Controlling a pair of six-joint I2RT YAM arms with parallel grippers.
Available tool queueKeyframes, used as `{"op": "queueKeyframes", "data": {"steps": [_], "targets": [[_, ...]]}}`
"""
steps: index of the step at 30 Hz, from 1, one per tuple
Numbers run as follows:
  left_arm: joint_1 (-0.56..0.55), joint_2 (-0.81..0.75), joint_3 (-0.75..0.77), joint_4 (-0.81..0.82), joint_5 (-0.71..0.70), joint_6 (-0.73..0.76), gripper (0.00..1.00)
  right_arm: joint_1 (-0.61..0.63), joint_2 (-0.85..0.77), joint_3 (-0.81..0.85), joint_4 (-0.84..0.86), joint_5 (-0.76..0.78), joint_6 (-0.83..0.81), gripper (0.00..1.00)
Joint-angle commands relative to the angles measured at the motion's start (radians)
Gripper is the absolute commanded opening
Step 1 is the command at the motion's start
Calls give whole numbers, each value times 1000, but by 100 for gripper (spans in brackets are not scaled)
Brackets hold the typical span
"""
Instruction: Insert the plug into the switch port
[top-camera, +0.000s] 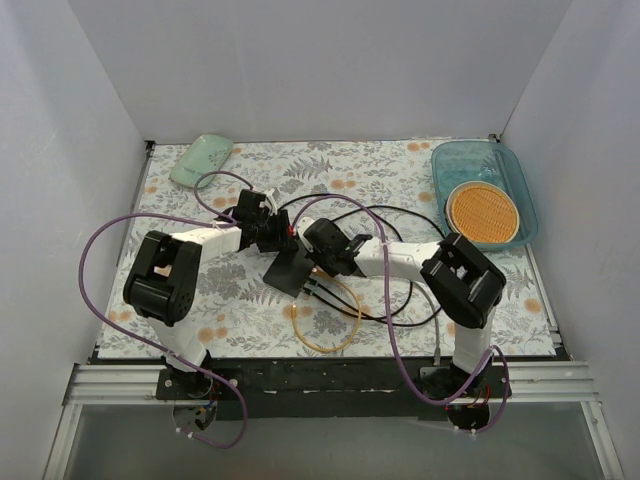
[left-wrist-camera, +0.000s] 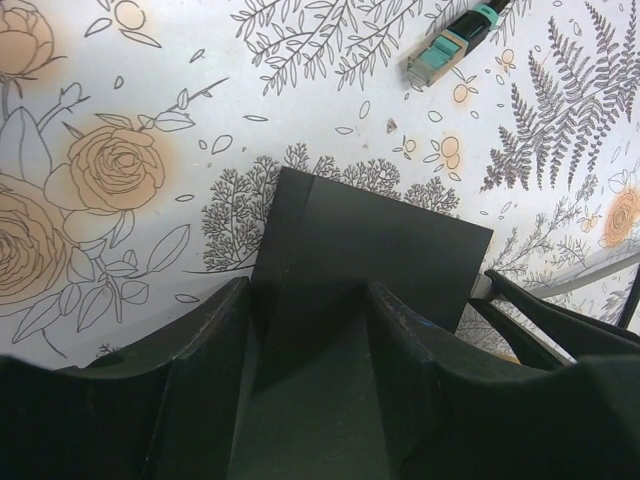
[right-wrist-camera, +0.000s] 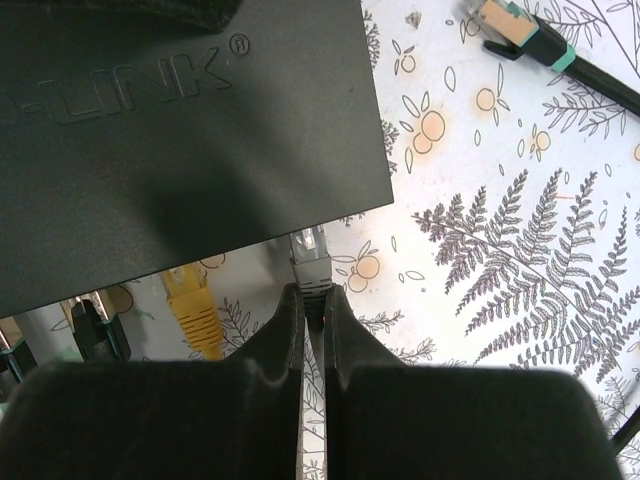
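Observation:
The switch is a flat dark box held tilted over the mat's middle. In the left wrist view the switch runs between the two fingers of my left gripper, which is shut on its near end. My right gripper is shut on a grey plug. The plug's tip sits at the long edge of the switch, near its right corner. The sockets are hidden, so I cannot tell if the tip is inside one. In the top view the right gripper is right beside the switch.
A yellow plug and black plugs lie along the same switch edge. A loose teal plug lies on the mat. A teal tray with an orange disc stands back right, and a green object back left. A yellow cable loop and black cables lie near the front.

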Motion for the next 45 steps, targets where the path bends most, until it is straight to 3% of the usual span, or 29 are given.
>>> {"op": "queueKeyframes", "data": {"steps": [1, 14, 25, 32, 33, 35, 39, 45], "targets": [[-152, 21, 4, -69, 332, -71, 38, 34, -69, 30, 463, -152, 49, 1], [-233, 35, 49, -109, 387, -76, 37, 24, -123, 24, 606, -284, 41, 1], [-244, 32, 38, -118, 332, -86, 40, 21, -104, 41, 583, -313, 49, 1], [-209, 16, 35, -118, 157, -119, 60, 21, -146, -17, 492, -296, 54, 1], [-184, 13, 35, -115, 142, -122, 69, 21, -152, -27, 482, -296, 54, 1], [-153, 0, 33, -115, 91, -137, 72, 21, -170, -42, 446, -263, 55, 2], [-49, -33, 30, -108, 28, -149, 79, 17, -193, -77, 386, -246, 67, 20], [2, -83, 61, -141, -82, -125, 85, 11, -220, -113, 311, -210, 83, 42]]}}
